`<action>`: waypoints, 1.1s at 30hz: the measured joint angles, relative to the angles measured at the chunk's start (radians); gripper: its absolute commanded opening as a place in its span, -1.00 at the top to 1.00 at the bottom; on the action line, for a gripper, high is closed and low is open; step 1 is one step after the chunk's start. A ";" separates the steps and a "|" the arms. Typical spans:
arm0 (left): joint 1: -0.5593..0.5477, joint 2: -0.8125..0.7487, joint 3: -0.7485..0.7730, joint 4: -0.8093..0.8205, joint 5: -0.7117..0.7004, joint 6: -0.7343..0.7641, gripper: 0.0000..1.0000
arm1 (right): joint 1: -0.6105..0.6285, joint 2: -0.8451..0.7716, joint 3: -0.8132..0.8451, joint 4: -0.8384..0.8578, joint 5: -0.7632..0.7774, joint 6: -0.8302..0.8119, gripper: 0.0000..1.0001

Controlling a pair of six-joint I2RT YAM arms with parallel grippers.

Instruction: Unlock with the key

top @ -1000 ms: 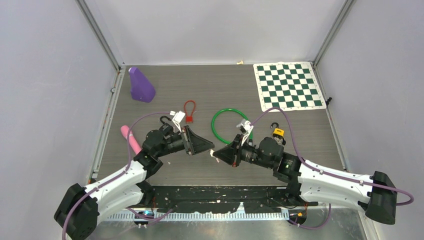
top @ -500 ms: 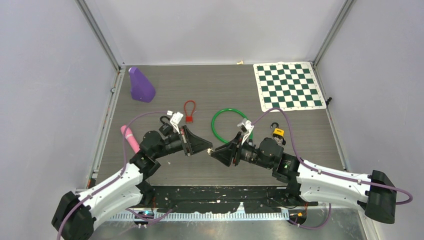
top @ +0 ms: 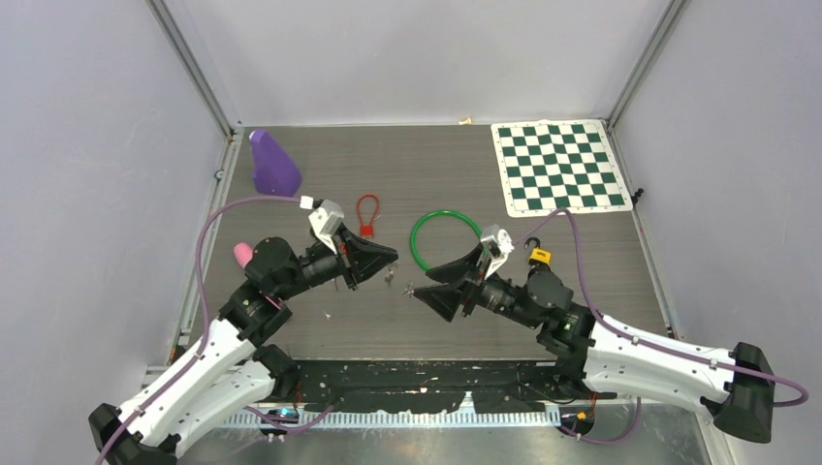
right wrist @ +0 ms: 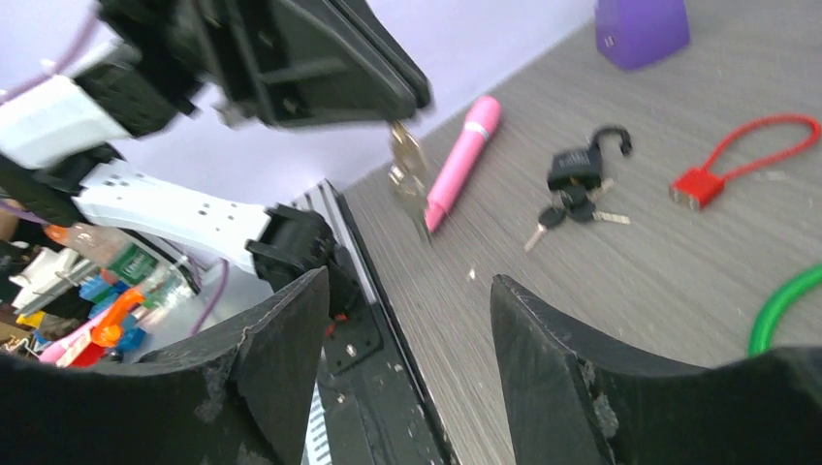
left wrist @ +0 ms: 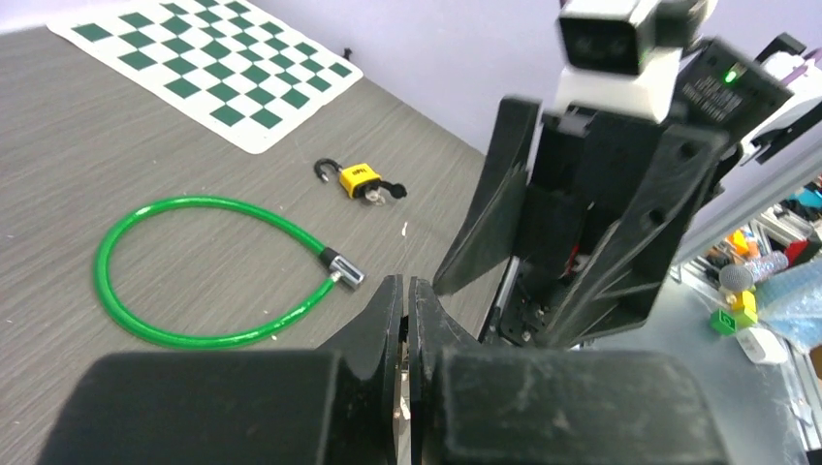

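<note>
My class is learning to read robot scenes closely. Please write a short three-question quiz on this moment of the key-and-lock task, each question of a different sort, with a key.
1. True or false: the left gripper is shut on a bunch of keys.
2. Choose one: the padlock lying near the green cable lock has a body that is A) red, B) yellow, C) blue.
3. Fill the gap: the right gripper stands ____, with nothing between its fingers.

Key: 1 true; 2 B; 3 open.
</note>
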 measured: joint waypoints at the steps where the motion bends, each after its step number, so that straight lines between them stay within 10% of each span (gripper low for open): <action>1: -0.001 0.002 0.000 -0.001 0.014 0.005 1.00 | -0.005 -0.014 0.000 0.020 -0.012 -0.006 -0.34; 33: -0.069 0.063 -0.015 0.318 0.127 -0.383 1.00 | -0.153 0.183 -0.003 0.604 -0.388 0.188 0.46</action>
